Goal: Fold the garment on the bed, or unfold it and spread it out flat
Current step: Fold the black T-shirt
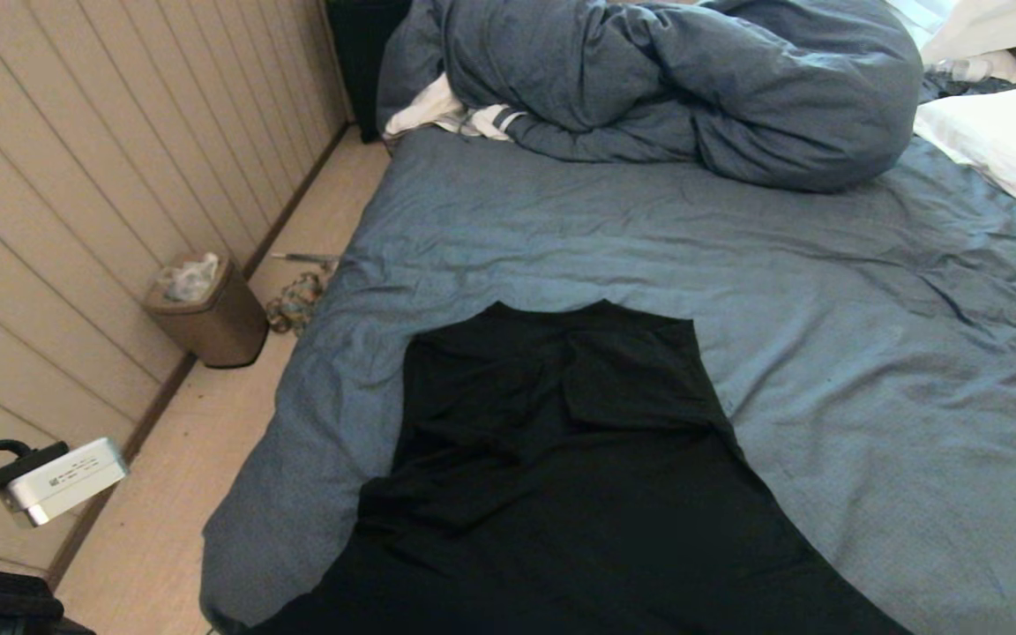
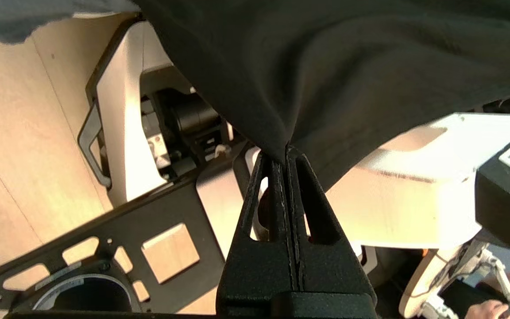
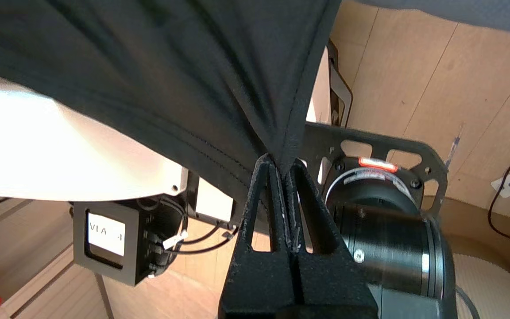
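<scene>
Two grippers hold the garment, one at each near corner, and neither appears in the head view. Starting at the left, a small brown bin stands on the floor by the panelled wall, close beside the bed. Next comes the black shirt, its far part lying on the blue-grey sheet with some folds, its near part running off the lower edge of the view; judging by that, the near edge is being drawn toward the robot to pull the cloth taut and spread it. Beyond it, the bunched duvet lies at the far end.

Only the wrist views show the grips. The left gripper has its jaws pressed together on a pinch of black fabric, which fans out from the tips. The right gripper is likewise clamped on a stitched hem edge, the robot's base and wooden floor showing behind.
</scene>
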Robot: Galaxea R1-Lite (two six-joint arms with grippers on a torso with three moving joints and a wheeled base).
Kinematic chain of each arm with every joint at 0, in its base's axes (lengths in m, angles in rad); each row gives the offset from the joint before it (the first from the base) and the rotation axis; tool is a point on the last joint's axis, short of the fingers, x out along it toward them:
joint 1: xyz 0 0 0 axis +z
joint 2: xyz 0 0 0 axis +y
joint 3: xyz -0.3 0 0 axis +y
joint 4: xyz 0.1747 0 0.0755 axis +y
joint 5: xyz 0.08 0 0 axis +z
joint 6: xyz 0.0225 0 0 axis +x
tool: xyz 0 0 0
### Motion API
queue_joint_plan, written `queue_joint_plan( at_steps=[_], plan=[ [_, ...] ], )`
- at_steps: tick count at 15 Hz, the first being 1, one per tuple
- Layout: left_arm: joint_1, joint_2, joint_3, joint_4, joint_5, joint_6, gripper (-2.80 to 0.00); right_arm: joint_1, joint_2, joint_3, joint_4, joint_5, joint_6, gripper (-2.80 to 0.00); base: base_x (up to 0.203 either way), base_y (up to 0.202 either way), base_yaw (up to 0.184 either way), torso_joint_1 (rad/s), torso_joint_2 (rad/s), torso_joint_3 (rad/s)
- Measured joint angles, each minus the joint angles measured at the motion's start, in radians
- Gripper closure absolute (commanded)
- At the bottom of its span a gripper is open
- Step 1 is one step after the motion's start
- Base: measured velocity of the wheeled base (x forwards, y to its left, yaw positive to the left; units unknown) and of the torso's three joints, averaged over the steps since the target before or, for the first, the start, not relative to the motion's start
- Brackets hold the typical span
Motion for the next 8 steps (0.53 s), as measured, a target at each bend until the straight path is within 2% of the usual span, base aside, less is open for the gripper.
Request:
queue_joint_plan(
  at_steps=[2,4,8],
  plan=[
    [-0.013,-0.007,-0.011,0.018,0.001,-0.002,0.00,0.001,-0.013,-0.014,0.020,0.000,0.000,0.00,0.000,0.000,0.000,0.000,0.00,0.000],
    [-0.015,-0.004,-0.046,0.002,0.008,-0.006,0.00,-0.005,-0.007,-0.025,-0.016,-0.019,0.002,0.00,0.000,0.000,0.000,0.000,0.00,0.000],
    [0.038,0.087,-0.170,-0.107,0.023,-0.013,0.00,-0.015,0.116,-0.031,-0.239,-0.085,0.007,0.00,0.000,0.000,0.000,0.000,0.00,0.000]
  ],
)
